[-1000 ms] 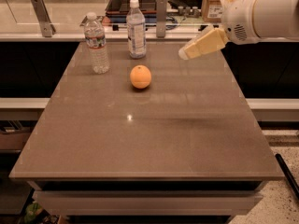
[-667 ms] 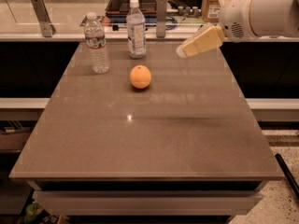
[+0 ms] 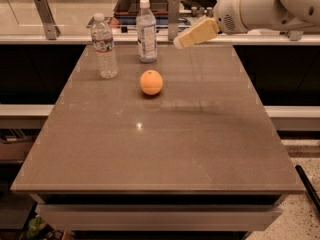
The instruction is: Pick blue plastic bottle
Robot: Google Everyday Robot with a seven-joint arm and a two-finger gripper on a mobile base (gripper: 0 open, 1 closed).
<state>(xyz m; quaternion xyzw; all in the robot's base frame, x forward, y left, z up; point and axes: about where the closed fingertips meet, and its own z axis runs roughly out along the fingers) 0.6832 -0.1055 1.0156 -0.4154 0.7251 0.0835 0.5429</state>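
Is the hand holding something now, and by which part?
Nothing is held. The hand hangs in the air, to the right of the blue plastic bottle, apart from it.

Warm overhead light, glint point(image 3: 139, 126) on table point(image 3: 215, 154), soft shadow point(image 3: 215, 111), claw point(image 3: 177, 43) above far edge.

We count two bottles: one blue plastic bottle point(image 3: 146, 34), one ribbed bottle point(image 3: 105, 46); one orange point(image 3: 151, 82); one claw point(image 3: 179, 43), 1 o'clock above the surface point(image 3: 165, 149).

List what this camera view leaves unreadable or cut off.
- Cream end effector, in the air right of the clear bluish plastic bottle with white cap: white arm cut off by the right edge.
- Labels on it and the clear ribbed bottle: print too small.
- Brown table: base cut off by the bottom edge.
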